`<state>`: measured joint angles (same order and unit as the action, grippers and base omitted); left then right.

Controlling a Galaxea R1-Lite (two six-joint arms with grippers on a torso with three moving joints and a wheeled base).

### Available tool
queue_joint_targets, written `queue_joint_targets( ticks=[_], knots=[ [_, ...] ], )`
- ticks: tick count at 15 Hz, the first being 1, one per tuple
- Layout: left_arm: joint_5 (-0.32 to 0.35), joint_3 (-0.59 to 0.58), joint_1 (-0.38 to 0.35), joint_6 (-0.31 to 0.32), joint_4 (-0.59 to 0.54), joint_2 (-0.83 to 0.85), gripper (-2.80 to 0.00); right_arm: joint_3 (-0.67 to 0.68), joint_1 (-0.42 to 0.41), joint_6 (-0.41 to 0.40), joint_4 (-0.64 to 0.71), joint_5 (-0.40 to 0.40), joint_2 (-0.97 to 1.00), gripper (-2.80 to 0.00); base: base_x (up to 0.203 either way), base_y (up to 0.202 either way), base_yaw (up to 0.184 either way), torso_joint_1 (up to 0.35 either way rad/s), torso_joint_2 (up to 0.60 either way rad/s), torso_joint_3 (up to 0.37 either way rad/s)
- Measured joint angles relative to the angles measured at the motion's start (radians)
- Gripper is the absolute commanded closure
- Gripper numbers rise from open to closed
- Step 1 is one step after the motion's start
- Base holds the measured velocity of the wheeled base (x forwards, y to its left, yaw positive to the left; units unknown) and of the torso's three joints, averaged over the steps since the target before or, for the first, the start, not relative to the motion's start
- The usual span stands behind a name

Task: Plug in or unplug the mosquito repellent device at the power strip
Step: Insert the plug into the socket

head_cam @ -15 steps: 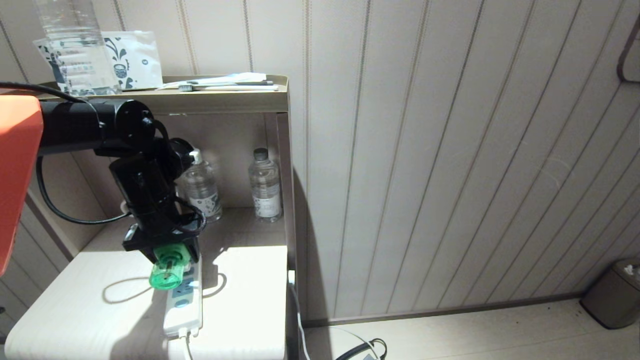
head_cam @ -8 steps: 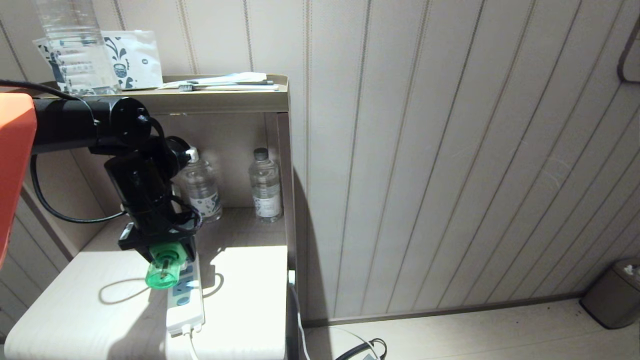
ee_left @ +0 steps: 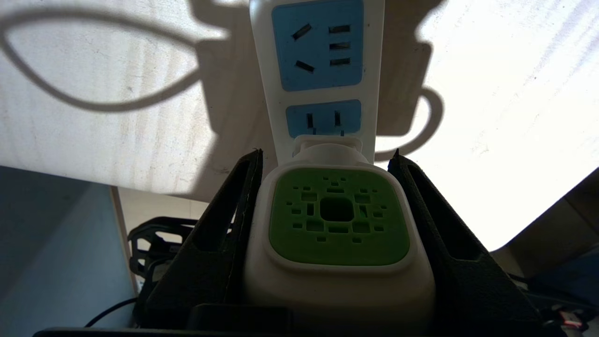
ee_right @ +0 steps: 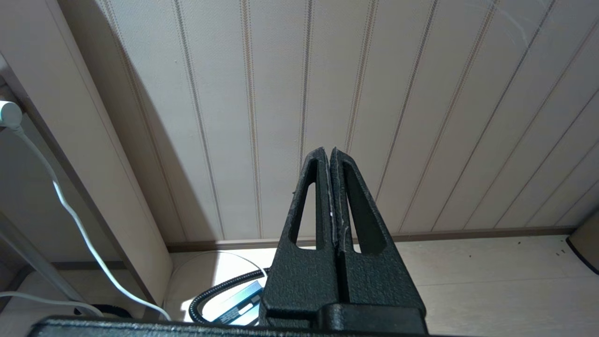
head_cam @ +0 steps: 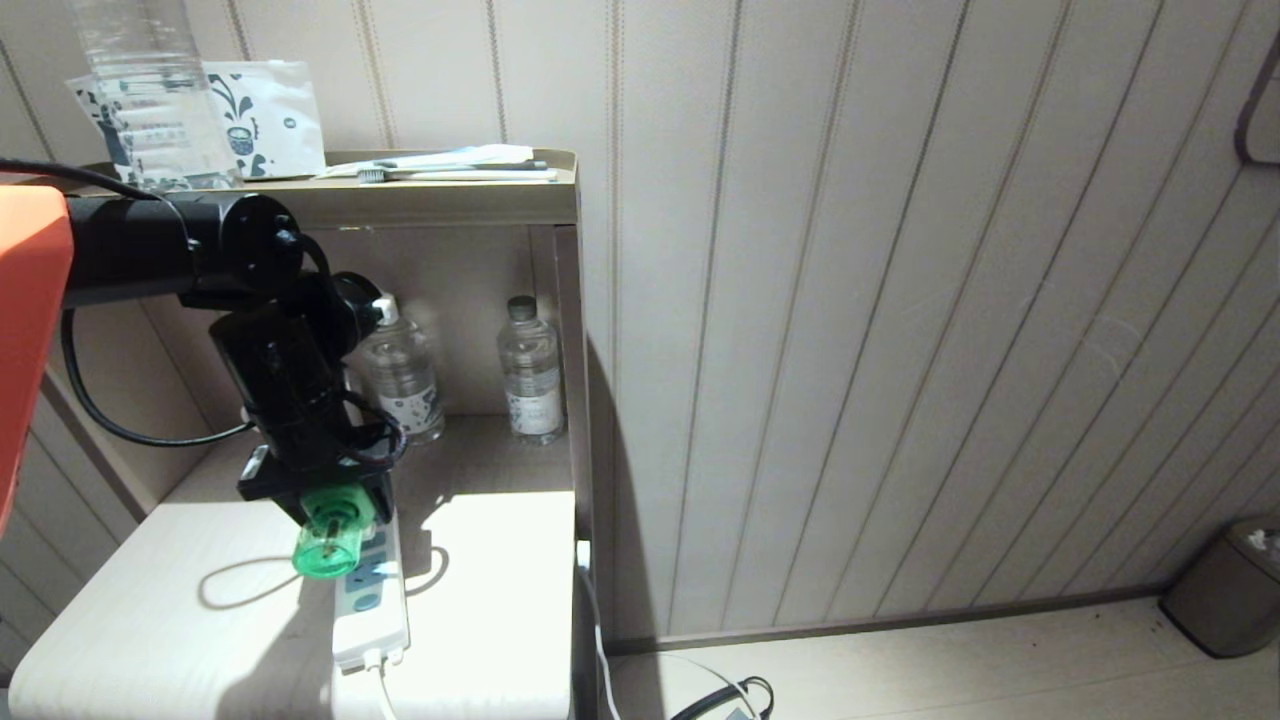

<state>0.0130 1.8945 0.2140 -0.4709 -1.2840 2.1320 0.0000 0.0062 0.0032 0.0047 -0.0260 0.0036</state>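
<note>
Left gripper [ee_left: 327, 159] clamping mosquito repellent device [ee_left: 337, 234], bottle end tilted up-outward, over power strip [head_cam: 370, 590]

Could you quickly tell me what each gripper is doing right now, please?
Left gripper: closed on the mosquito repellent device, above the power strip.
Right gripper: closed, holding nothing, parked facing the wall.

Hard sunlight glares off the white tabletop [head_cam: 480, 560] (nearly blown out), throwing crisp shadows; the shelf recess is dim.
</note>
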Motion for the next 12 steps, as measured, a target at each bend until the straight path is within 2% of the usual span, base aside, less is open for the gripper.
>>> queue_joint_targets(
  ticks=[12],
  knots=[
    [0.000,0.000,-0.012,0.000,0.007,0.016,0.00,0.000,0.000,0.000,0.000,0.000,0.000,0.00,0.000,0.000,0.000,0.000,0.00,0.000]
  ],
)
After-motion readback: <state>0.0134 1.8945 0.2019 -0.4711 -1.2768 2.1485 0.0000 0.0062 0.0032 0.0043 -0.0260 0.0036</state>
